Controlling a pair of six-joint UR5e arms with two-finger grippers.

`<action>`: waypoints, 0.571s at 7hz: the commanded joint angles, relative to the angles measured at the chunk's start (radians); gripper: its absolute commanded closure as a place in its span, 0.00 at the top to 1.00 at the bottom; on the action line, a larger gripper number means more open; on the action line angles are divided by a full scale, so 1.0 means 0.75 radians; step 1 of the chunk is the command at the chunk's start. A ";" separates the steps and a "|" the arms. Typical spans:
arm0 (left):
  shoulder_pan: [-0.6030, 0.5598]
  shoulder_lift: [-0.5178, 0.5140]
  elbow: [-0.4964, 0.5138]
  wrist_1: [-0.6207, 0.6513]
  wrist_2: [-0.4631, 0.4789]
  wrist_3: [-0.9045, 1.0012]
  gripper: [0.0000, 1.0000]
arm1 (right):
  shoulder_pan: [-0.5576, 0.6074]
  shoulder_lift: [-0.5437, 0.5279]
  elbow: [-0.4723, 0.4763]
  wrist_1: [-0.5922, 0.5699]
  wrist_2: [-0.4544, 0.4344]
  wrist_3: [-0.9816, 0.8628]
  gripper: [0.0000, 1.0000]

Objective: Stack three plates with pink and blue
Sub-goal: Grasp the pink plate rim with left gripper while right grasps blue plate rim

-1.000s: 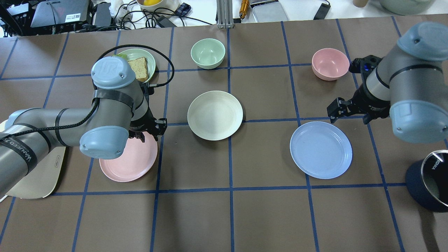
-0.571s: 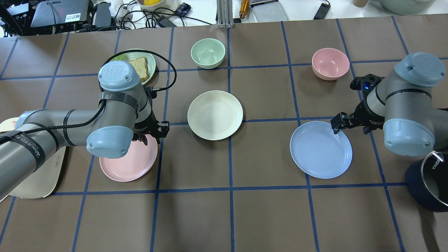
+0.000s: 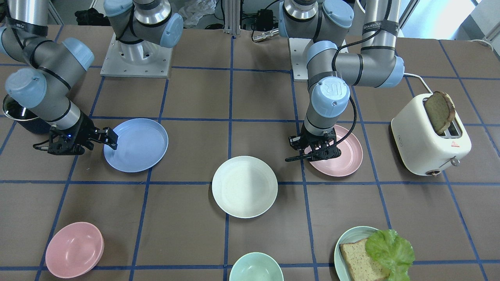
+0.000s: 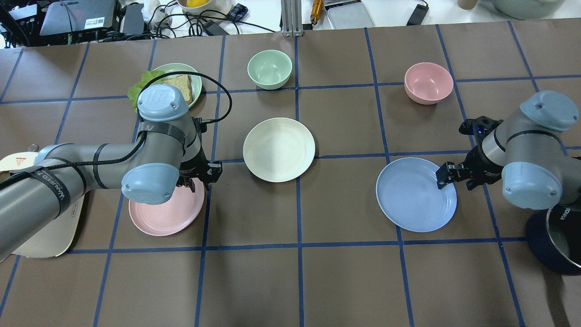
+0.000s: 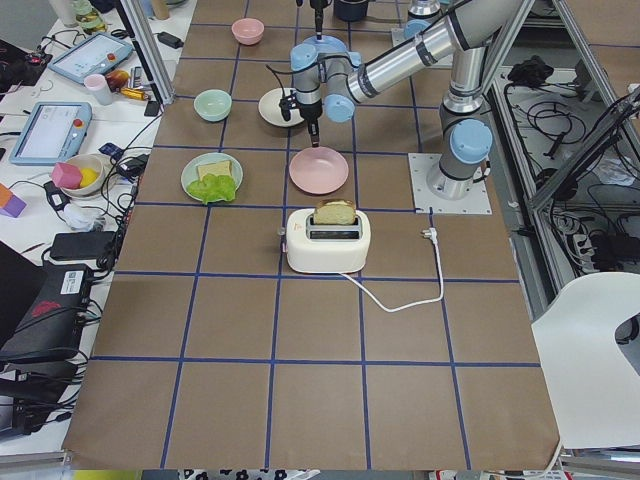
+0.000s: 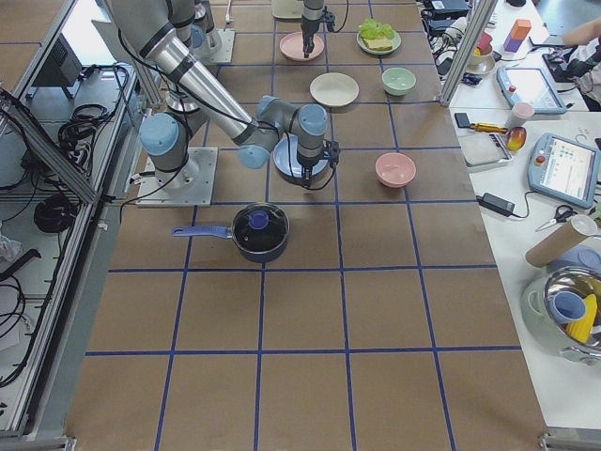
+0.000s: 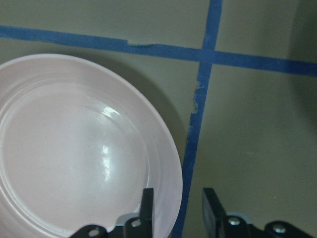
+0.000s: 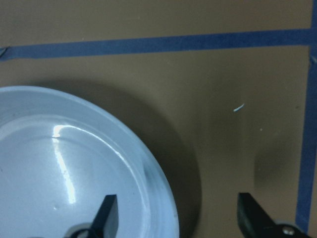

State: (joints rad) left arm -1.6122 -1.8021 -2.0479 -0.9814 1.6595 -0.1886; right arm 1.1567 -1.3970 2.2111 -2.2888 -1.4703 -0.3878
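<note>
The pale pink plate lies at the left, the cream-white plate in the middle and the light blue plate at the right. All three lie flat and apart. My left gripper is open and low at the pink plate's right rim. In the left wrist view one finger is over the pink plate and one is outside it. My right gripper is open wide at the blue plate's right rim. In the right wrist view it straddles the rim of the blue plate.
A pink bowl and a green bowl stand at the back. A teal plate with bread and lettuce is behind my left arm. A toaster stands beside the pink plate. A dark pot stands by my right arm.
My right arm has swung down and in, so its gripper is now at the blue plate's rim. My left gripper has shifted slightly and lowered at the pink plate's rim. The plates have not moved.
</note>
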 commanded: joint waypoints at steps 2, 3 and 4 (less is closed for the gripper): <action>0.000 -0.035 0.000 0.026 0.000 0.006 0.38 | -0.004 -0.001 0.009 0.012 0.025 0.006 0.48; 0.000 -0.047 0.000 0.034 0.002 0.008 0.38 | -0.004 -0.003 0.007 0.012 0.026 0.006 0.26; 0.000 -0.062 0.002 0.048 0.002 0.008 0.37 | -0.004 -0.001 0.009 0.017 0.024 0.008 0.09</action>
State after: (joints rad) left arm -1.6122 -1.8368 -2.0476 -0.9566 1.6608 -0.1835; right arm 1.1539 -1.3975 2.2176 -2.2790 -1.4534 -0.3834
